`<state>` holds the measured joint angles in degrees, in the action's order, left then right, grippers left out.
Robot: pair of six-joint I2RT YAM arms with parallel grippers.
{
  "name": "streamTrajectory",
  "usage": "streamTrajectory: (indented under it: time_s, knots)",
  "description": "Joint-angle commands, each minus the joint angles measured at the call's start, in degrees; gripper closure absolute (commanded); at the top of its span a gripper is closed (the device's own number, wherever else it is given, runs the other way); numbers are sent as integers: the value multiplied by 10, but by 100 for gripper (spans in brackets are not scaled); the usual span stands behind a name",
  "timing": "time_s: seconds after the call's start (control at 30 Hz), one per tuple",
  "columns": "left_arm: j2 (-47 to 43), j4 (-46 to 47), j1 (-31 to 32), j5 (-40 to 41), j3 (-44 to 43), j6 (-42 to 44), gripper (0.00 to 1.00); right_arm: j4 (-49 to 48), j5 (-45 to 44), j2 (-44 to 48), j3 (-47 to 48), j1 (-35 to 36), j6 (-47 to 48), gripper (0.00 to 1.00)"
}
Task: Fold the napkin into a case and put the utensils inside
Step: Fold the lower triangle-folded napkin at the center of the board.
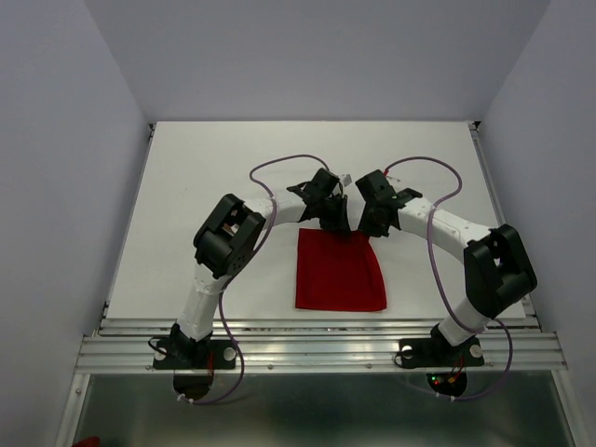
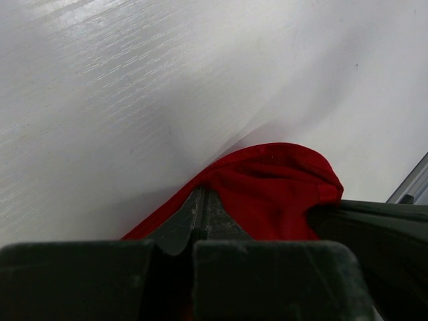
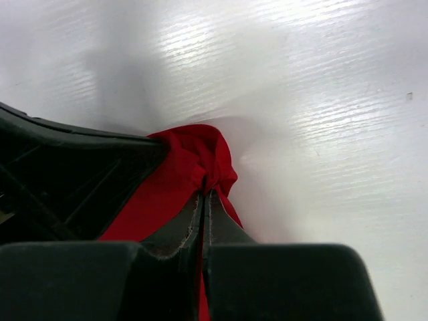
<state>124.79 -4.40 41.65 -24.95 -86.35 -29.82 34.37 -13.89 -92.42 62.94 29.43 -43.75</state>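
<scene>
- A white table [image 1: 186,186] sits between plain pale walls [image 1: 56,140]. A metal rail [image 1: 317,349] runs along the near side, where the two arms are fixed.
- The red napkin [image 1: 340,275] lies on the table in the middle, nearer the rail than the far wall.
- Most of the cloth lies flat. Its near edge is wide, and it gets a bit narrower toward the far edge.
- The left claw [image 1: 337,223] is at the far edge of the napkin. Its two fingers are pressed tight together with a bit of red cloth pinched between the tips.
- The right claw [image 1: 365,223] is just beside it, at the same far edge. It is squeezed tight too and has a small bunch of the cloth between its tips.
- The cloth puffs up in a little hump between the two claws.
- Each wrist view shows the other claw as a dark shape close by, touching the red cloth.
</scene>
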Motion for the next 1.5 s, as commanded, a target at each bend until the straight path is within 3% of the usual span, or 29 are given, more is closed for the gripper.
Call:
streamTrajectory:
  time_s: [0.0,0.93,1.47]
  knots:
    - [-32,-31,-3,18,15,24,100,15,-53,8,3,-1,8,99]
    - [-46,4,14,-11,-10,9,100,22,-54,6,2,-1,6,99]
    - [1,12,15,-26,-41,-2,100,14,-37,2,3,-1,9,99]
